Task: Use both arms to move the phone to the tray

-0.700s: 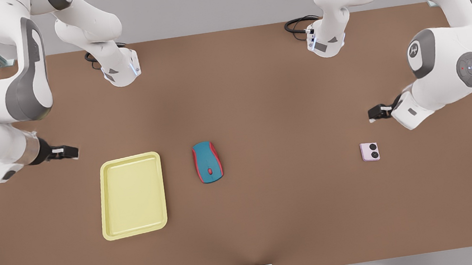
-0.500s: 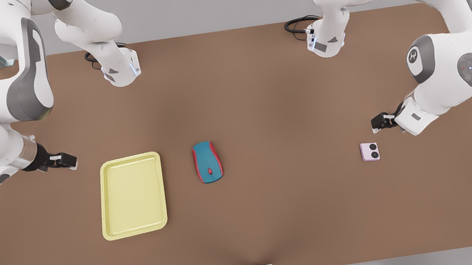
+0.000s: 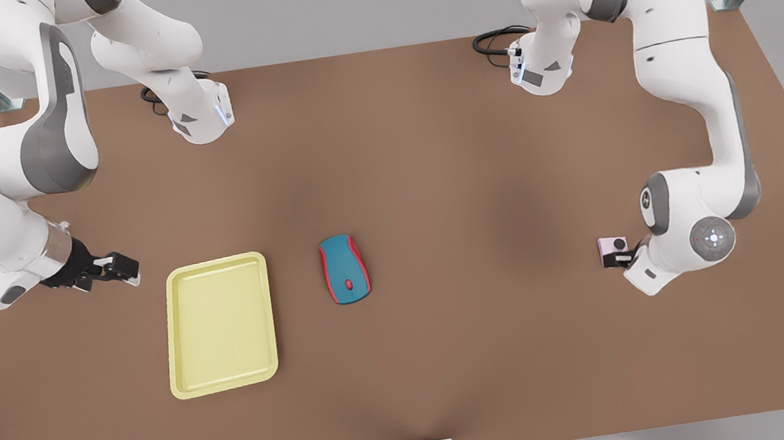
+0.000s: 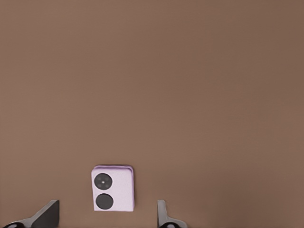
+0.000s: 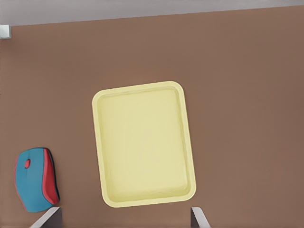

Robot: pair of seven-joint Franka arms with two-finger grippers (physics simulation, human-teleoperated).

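Pink phone (image 4: 113,188) lies flat, circles up, between the left gripper's (image 4: 107,214) spread fingers; right gripper (image 3: 120,270) spread.

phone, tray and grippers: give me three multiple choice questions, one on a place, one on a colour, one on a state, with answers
1. Where is the phone?
A. in the tray
B. on the table at the front view's right, under the left gripper
C. on top of the mouse

2. What colour is the tray?
A. pale yellow
B. dark green
C. black

3. How is the left gripper set?
A. shut on the phone
B. shut on the mouse
C. open, its fingers apart either side of the phone

Answers:
1 B: the phone lies on the bare table, far from the tray, with the mouse between.
2 A: the tray is pale yellow in the front and right wrist views.
3 C: the left wrist view shows clear gaps between fingers and phone. The right gripper waits, open, beside the tray.
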